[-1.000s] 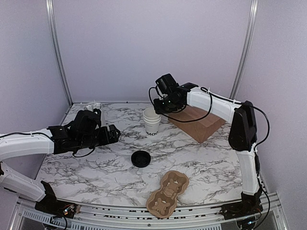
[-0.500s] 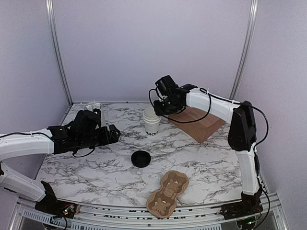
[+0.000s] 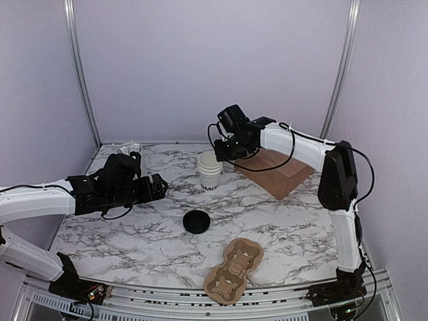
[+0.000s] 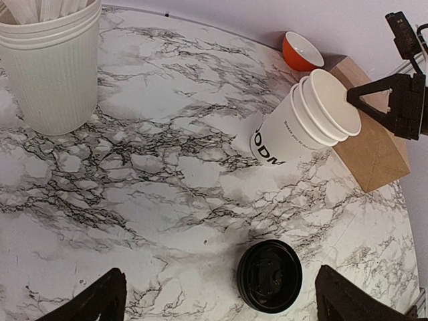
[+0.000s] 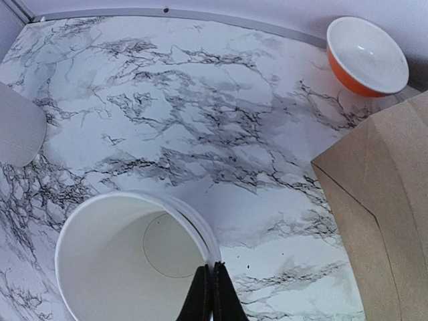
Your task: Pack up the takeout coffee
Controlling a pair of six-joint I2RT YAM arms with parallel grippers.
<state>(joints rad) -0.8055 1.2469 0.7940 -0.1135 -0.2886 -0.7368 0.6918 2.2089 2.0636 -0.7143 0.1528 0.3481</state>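
**Tilted since a second ago: paper cup (image 3: pixel 210 170)**

Grip: right fingers (image 5: pixel 199 297) pinched on its rim, just left of brown bag (image 3: pixel 277 170). Black lid (image 3: pixel 196 221) loose, in front of bag. Spare: left fingers (image 4: pixel 100 301) wide, empty. Judged light, crushable; take by stiffer rim.

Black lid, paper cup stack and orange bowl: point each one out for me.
black lid (image 4: pixel 269 276), left wrist view, its middle.
paper cup stack (image 4: pixel 291 128), left wrist view, outer side wall.
orange bowl (image 5: pixel 368 44), right wrist view, white inside.
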